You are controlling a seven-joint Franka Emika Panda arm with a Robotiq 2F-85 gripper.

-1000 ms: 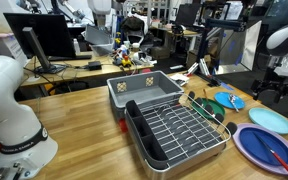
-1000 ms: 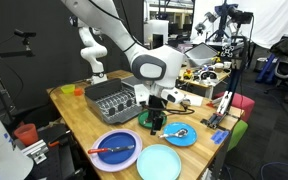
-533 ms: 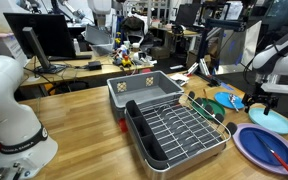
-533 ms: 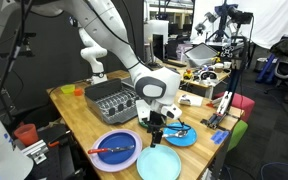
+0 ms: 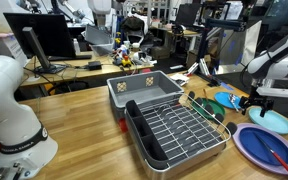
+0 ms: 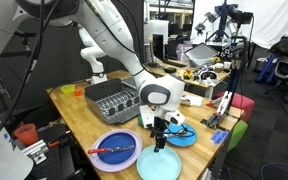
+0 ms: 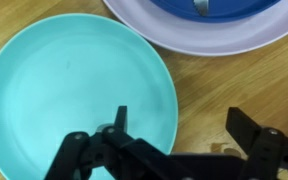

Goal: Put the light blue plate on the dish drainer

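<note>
— Two plates lie close together on the counter. Which one is the tool over?

— The light blue plate. It lies flat on the wood, just beside the larger purple plate. In the wrist view the rims of the two meet.

— And the tool itself?

— Spread wide and holding nothing. It points straight down at the plate's edge. In the wrist view one finger hangs over the inside of the plate and the opposite finger hangs over bare wood. So the rim runs between the jaws. I cannot tell whether either finger touches the plate.

— Where is the dish drainer?

— Well apart from the plate, further along the same counter. It is a silver wire rack on a black base, with a black compartment along one side. A grey plastic bin stands right behind it.

— Anything else near the plate?

— A red utensil rests on the purple plate. A smaller, darker blue plate sits near the light blue one, on the far side of the tool in an exterior view.
</note>
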